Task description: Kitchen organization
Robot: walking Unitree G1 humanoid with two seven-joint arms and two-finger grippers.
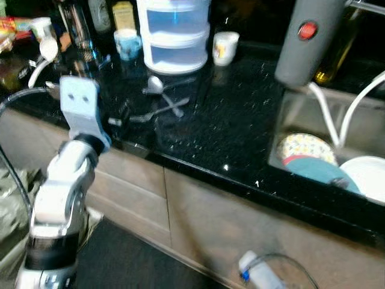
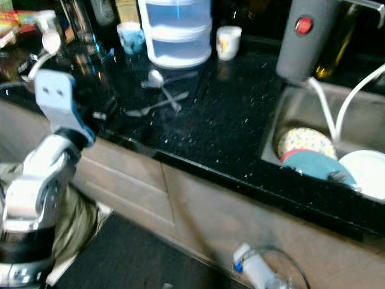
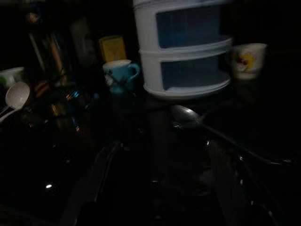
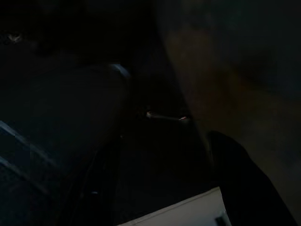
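A spoon (image 1: 155, 83) and other crossed cutlery (image 1: 165, 107) lie loose on the black speckled counter (image 1: 240, 120), in front of a white three-drawer organiser (image 1: 175, 36). My left arm is raised over the counter's front edge. Its left gripper (image 1: 123, 115) hovers just left of the cutlery, open and holding nothing. In the left wrist view the spoon (image 3: 186, 116) lies a little ahead of the spread fingers (image 3: 101, 174), with the organiser (image 3: 188, 47) behind it. The right wrist view is very dark; its two fingers (image 4: 240, 183) show apart, pointing toward the floor.
A blue cup (image 1: 127, 43), a white mug (image 1: 225, 47) and a white ladle (image 1: 48, 48) stand at the back. The sink (image 1: 295, 114) on the right holds a patterned plate (image 1: 304, 146), a teal plate (image 1: 319, 170) and a white plate (image 1: 367, 174). A grey cylinder with a red sticker stands behind the sink. My right arm is low in front of the counter.
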